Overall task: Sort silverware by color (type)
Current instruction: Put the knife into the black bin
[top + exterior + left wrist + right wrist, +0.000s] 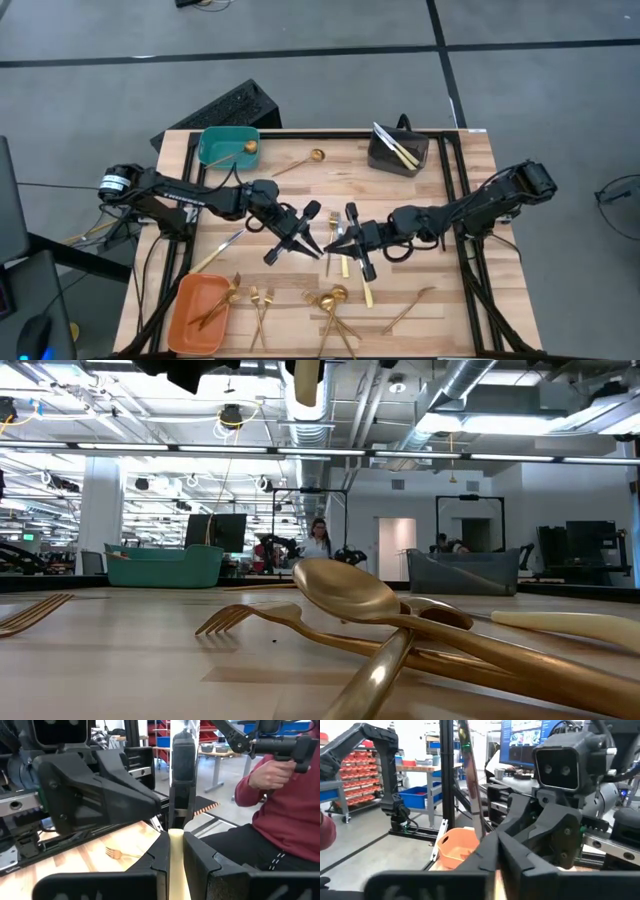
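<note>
**Knife (177, 857) gripped by the left gripper over the worktop**

High view: the left gripper (315, 246) and right gripper (336, 242) meet tip to tip above the middle of the worktop (437, 167). Loose silverware lies around them: a spoon (315, 156) near the teal bin (228, 145), another knife (215, 255) under the left arm, and forks (262, 300), spoons (335, 297) and a lone fork (410, 308) along the near edge. The grey bin (398, 152) holds knives. The orange bin (198, 310) holds gold pieces.

Low view: a gold spoon lies across other pieces up close, beside a fork's tines. The teal and grey bins stand farther back. Neither gripper's fingers show.

Left wrist view: the left fingers (150, 865) are clenched on the knife's pale handle. Its silver blade rises straight up past the right gripper opposite. Beyond the worktop is a person (290, 820) in a red sleeve, one hand (272, 772) on a dark device.

Right wrist view: the right fingers (520, 855) are nearly shut with no knife between them, and the blade stands up just beyond their tips. The left gripper faces them, with the orange bin behind.
</note>
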Motion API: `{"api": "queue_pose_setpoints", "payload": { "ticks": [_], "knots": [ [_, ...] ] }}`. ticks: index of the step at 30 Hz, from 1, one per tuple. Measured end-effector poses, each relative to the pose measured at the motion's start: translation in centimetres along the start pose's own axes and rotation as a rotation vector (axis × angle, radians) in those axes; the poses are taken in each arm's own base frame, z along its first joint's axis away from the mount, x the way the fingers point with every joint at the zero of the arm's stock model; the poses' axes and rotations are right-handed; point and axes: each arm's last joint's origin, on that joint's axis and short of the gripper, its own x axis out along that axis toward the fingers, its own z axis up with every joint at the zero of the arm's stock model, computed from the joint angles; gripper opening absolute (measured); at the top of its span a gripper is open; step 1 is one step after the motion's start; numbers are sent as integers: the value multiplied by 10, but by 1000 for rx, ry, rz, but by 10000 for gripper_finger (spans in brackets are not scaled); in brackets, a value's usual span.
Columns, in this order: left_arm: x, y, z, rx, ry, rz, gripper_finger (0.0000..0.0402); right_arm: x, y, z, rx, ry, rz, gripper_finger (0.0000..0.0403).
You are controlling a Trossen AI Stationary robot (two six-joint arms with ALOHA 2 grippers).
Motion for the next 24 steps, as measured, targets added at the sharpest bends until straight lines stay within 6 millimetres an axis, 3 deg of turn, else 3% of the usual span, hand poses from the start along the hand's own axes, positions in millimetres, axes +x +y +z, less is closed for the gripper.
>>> {"api": "queue_pose_setpoints", "payload": {
  "ticks": [7, 11, 15, 24],
  "knots": [
    [0, 0, 0, 0, 0, 1, 18, 0, 2, 3, -46, -32, 38, 186],
    [0, 1, 0, -3, 3, 29, 18, 0, 1, 2, -48, -24, 44, 213],
    [0, 1, 0, -25, 5, 45, 18, 0, -1, 3, -51, -32, 35, 188],
    [0, 3, -1, -114, 8, 106, 18, 0, -6, -3, -66, 30, 21, 72]
  ]
}}
